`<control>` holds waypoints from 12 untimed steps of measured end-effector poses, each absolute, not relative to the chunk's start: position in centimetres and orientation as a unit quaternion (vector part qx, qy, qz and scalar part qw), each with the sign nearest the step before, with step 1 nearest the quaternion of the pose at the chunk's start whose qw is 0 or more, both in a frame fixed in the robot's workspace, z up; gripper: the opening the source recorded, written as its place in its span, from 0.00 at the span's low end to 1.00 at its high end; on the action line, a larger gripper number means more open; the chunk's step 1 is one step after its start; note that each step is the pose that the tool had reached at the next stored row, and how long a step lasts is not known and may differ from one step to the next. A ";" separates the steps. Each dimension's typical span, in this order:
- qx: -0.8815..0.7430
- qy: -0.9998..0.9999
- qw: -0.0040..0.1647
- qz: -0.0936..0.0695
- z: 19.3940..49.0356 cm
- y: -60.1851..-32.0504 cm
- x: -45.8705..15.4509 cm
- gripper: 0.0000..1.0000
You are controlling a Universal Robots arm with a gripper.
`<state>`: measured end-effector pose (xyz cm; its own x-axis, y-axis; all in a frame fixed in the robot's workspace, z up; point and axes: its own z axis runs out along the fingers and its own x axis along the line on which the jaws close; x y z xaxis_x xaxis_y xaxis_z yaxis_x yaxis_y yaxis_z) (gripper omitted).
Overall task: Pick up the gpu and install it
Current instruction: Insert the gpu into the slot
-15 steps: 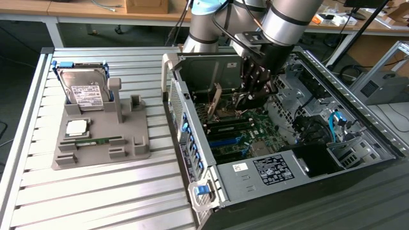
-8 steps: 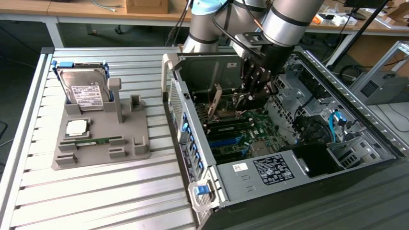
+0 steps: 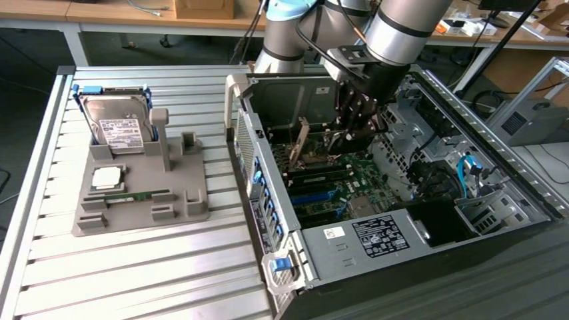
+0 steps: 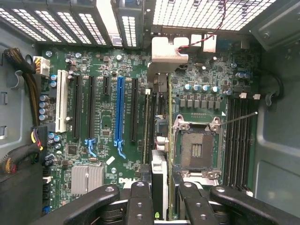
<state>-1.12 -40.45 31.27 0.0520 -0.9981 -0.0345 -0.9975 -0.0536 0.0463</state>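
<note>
Holding the gpu (image 4: 160,140), a thin dark green circuit card with a silver metal end bracket, edge-on between its black fingers (image 4: 140,201), my gripper (image 3: 353,137) is clenched on the card inside the open black and silver computer tower case (image 3: 498,167). In the exterior view the card (image 3: 302,137) stands upright over the green motherboard (image 3: 320,200), just at nine o'clock from the gripper. Through the wrist camera I see the card's bracket end up by the case's perforated rear wall (image 4: 206,11), a blue expansion slot (image 4: 119,110) and black slots at its nine o'clock, and the square silver processor socket (image 4: 196,147) at three o'clock. Well apart, at nine o'clock from the case on the slatted aluminium table (image 3: 133,267), a grey moulded holder (image 3: 178,200) carries a boxy silver hard drive (image 3: 116,123) and a narrow green memory stick (image 3: 133,197).
</note>
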 end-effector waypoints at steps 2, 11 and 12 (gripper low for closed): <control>0.725 -0.688 0.005 -0.028 31.3 -40.5 -1.1 0.27; 0.725 -0.688 0.005 -0.028 31.2 -40.7 -1.1 0.27; 0.725 -0.688 0.005 -0.028 31.2 -40.7 -1.1 0.27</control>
<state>-1.12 -40.70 31.24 0.0522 -0.9980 -0.0345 -0.9975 -0.0538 0.0462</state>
